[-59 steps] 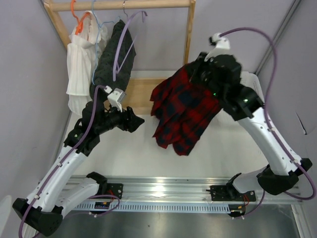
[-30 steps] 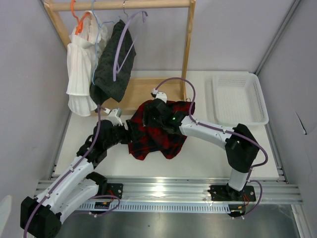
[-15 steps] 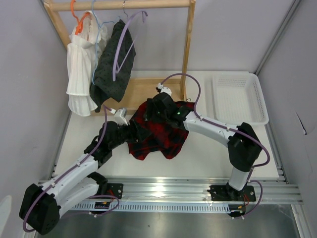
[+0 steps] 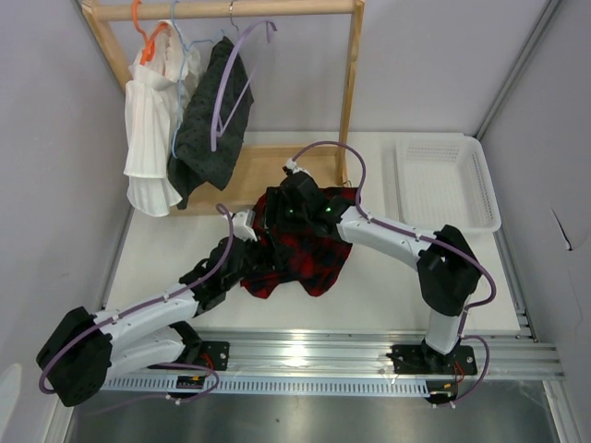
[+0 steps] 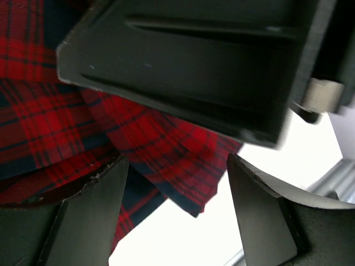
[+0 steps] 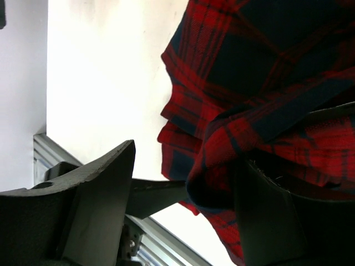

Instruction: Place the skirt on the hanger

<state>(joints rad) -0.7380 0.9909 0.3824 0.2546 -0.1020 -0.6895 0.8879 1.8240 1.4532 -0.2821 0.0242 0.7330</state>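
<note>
Well, the skirt (image 4: 309,263) lies in a crumpled heap on the worktop (image 4: 388,281), mid-way across and just in front of the wooden rack's base, while the hanger (image 4: 215,129) hangs on the rail (image 4: 231,9) well apart from it, empty, right against a dark garment (image 4: 205,138). My left pincer (image 5: 176,160) stands wide apart with a fold of the checked cloth between its fingers, nothing clamped. My right pincer (image 6: 186,160) is apart too, cloth bunched against one finger and bare worktop showing by the other, so I judge that neither has a grip. What worries me is how crowded it is: both wrists press in on the same edge of the heap, almost touching, and closing either could knock the other or pinch its finger. I also cannot find the waistband in this bundle, so a grab here may take a random fold and lift the skirt twisted. Later, threading it so close to the dark garment could snag that cloth or tip the hanger off the rail.
</note>
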